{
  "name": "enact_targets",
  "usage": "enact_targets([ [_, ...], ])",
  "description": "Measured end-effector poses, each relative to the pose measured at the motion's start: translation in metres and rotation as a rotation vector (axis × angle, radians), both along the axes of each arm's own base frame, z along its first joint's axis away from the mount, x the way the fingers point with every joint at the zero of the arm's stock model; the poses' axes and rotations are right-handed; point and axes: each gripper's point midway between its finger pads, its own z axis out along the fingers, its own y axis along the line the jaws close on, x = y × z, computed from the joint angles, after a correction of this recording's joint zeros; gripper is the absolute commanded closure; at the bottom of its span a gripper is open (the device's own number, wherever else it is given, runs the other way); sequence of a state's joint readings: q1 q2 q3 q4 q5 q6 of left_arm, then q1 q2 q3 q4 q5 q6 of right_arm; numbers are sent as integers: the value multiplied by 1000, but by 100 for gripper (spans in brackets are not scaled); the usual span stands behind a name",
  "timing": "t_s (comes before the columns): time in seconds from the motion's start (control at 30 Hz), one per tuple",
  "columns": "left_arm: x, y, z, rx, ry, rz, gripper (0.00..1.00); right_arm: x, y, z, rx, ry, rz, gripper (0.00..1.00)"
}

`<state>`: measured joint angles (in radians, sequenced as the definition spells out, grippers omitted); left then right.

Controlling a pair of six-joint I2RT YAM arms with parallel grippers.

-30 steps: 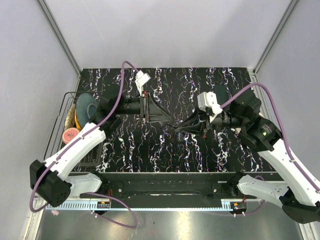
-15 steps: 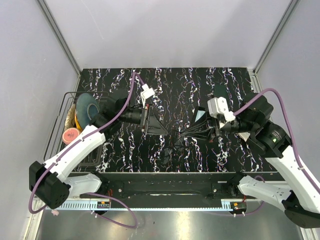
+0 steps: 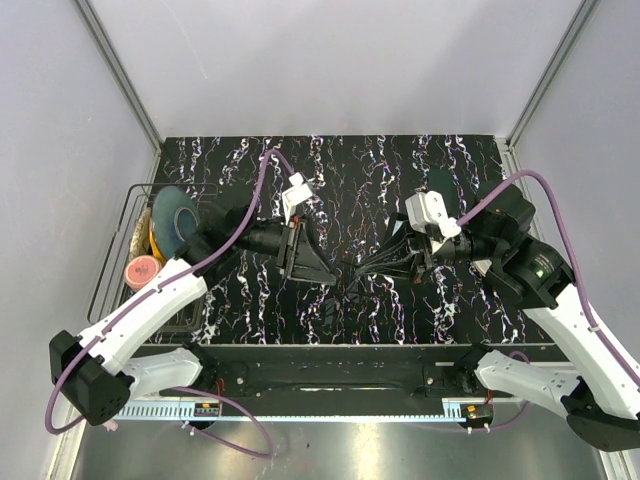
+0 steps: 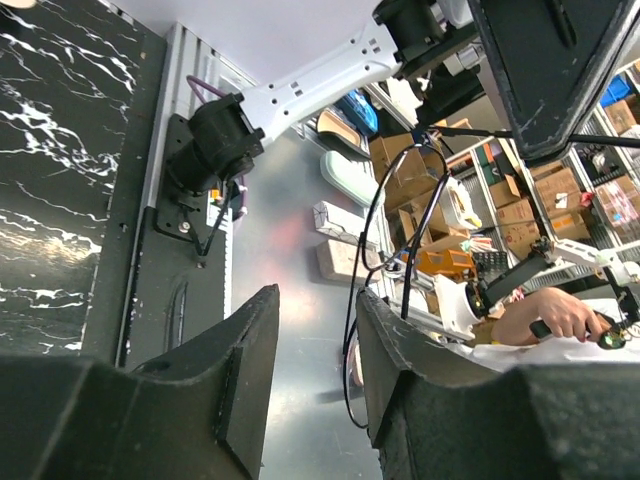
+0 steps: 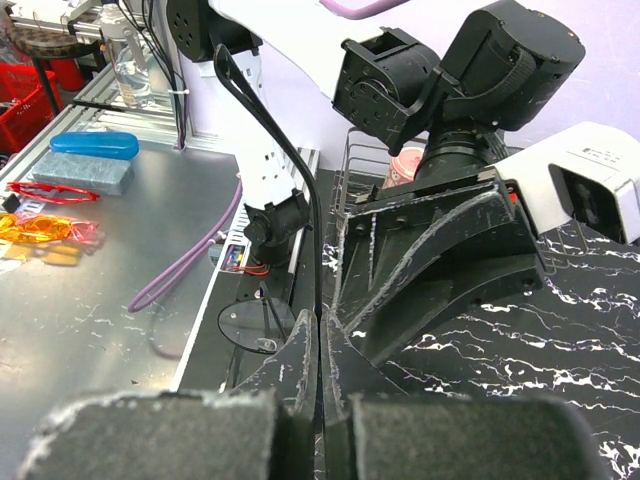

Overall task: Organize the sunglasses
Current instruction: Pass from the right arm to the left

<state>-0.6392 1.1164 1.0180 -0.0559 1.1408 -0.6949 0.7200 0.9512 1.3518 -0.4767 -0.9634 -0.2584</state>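
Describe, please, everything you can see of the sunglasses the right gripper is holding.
The sunglasses look thin-framed and black. One slim temple arm rises from between the right gripper's shut fingers and bends over at its tip; a round, dark, see-through lens hangs lower left. They appear held above the black marbled table, just in front of the left gripper; whether it touches them cannot be told.

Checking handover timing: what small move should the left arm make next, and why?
Probably ease the left gripper forward onto the sunglasses. Its fingers stand apart with nothing between them, while the right gripper pinches one temple right opposite it.
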Motion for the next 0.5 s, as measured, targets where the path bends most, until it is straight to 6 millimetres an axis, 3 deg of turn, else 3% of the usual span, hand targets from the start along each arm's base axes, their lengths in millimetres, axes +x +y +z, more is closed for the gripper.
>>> enact_targets([
  [0.5, -26, -10, -1, -4, 22, -88, 60, 2, 2, -2, -6, 8, -1, 100],
])
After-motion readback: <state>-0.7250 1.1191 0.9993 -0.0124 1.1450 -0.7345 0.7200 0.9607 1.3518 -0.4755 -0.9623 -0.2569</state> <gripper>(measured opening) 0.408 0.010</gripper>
